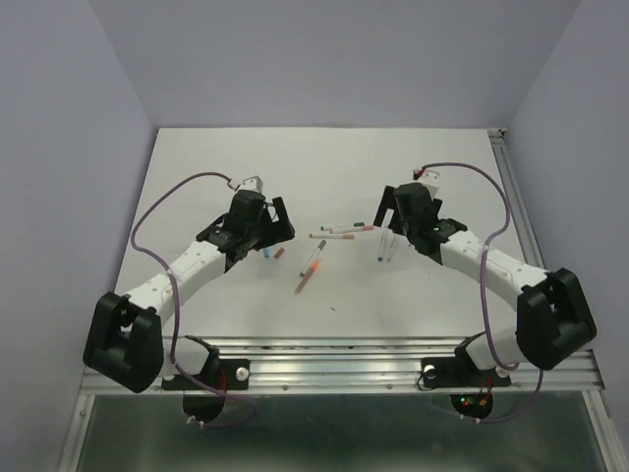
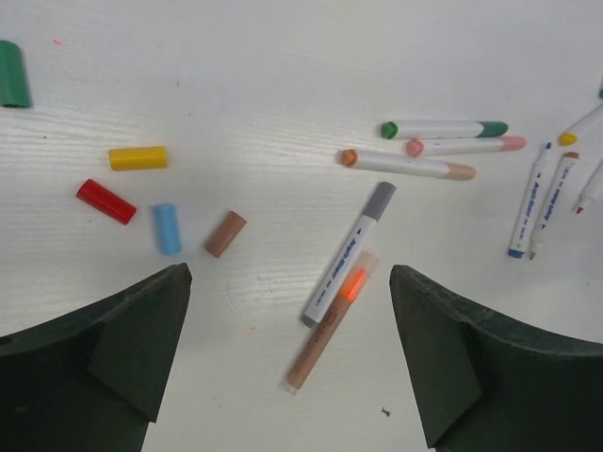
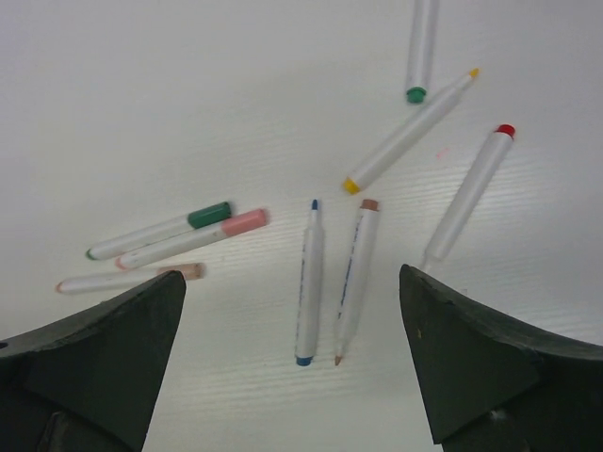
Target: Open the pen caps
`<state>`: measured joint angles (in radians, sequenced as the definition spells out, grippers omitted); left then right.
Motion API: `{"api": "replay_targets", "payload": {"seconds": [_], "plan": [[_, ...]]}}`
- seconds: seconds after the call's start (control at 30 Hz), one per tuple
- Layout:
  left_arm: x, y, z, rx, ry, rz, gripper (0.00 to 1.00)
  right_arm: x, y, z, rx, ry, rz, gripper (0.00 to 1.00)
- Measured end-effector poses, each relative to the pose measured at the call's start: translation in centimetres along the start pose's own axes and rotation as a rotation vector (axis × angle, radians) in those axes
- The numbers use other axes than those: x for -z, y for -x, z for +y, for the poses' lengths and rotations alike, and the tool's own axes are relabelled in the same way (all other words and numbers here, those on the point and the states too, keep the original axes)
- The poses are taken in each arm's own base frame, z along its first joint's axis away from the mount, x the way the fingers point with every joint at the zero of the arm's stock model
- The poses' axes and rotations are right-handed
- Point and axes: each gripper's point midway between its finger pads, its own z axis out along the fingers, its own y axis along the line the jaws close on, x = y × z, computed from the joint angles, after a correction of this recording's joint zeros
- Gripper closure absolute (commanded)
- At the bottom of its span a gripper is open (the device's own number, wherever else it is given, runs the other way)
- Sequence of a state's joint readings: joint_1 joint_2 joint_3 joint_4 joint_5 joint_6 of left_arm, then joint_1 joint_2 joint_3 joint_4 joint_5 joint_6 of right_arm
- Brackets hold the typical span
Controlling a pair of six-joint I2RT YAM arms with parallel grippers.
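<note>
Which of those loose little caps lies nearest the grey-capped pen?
The brown cap, beside the blue cap; the red cap, yellow cap and green cap lie farther away.

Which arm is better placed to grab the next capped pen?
Left, probably. The open left hand has the grey-capped pen lying right in front of it; the open right hand sits over the already uncapped blue pen.

White table (image 1: 197, 177), faint grain. Grey-ended pen (image 2: 344, 259) lies diagonal; orange-brown pen (image 2: 316, 348) just beside it, near parallel. Blue-tipped barrel (image 3: 308, 282) and brown-tipped barrel (image 3: 353, 278) lie side by side, tips pointing opposite ways. Aluminium rail (image 1: 344, 356) runs along near table edge. Lilac walls (image 1: 59, 147) on three sides.
</note>
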<state>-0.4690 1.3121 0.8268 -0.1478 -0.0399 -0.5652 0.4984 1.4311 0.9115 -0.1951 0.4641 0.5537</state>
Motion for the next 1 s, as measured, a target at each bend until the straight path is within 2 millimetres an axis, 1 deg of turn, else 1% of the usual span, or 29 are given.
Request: {"api": "replay_targets", "payload": {"seconds": [0.07,0.13,0.23,0.3,0.33,0.4,0.5,0.57,0.67,0.73,0.77,0.9,1.0], "plan": [[1.1,0.8,-0.6,0.009,-0.031,-0.033,0.01,1.2,0.8,1.1,-0.029,0.084,-0.019,0.00],[2.3,1.4,-1.0,0.024,-0.059,-0.067,0.01,2.2,1.1,2.4,-0.049,0.169,-0.014,0.00],[3.8,1.5,-1.1,0.046,-0.087,-0.098,0.01,3.2,1.1,4.8,-0.075,0.298,0.014,0.00],[4.5,1.2,-1.0,0.057,-0.099,-0.104,0.01,3.8,0.6,5.9,-0.091,0.362,0.048,0.00],[4.6,1.1,-0.9,0.062,-0.103,-0.103,0.01,3.9,0.5,6.2,-0.097,0.378,0.057,0.00],[4.7,0.1,-0.8,0.070,-0.118,-0.086,0.01,4.3,0.2,6.4,-0.120,0.396,0.073,0.00],[4.4,-2.2,-1.0,0.051,-0.130,-0.029,0.01,4.8,-0.1,6.1,-0.147,0.395,0.084,0.00],[4.1,-3.8,-1.5,0.023,-0.141,0.013,0.01,5.1,-0.5,5.9,-0.164,0.398,0.090,0.00],[3.1,-7.1,-3.1,-0.050,-0.164,0.101,0.01,5.5,-1.6,5.3,-0.177,0.400,0.112,0.00],[2.5,-8.5,-3.5,-0.077,-0.164,0.137,0.01,5.6,-2.2,4.9,-0.180,0.397,0.124,0.00],[2.0,-9.7,-3.7,-0.098,-0.160,0.171,0.01,5.7,-2.4,4.8,-0.181,0.397,0.127,0.00],[0.5,-11.8,-3.0,-0.132,-0.117,0.234,0.01,6.2,-2.8,4.1,-0.181,0.384,0.133,0.00],[-0.2,-12.5,-2.5,-0.146,-0.094,0.260,0.01,6.5,-2.7,3.8,-0.182,0.380,0.124,0.00]]}}
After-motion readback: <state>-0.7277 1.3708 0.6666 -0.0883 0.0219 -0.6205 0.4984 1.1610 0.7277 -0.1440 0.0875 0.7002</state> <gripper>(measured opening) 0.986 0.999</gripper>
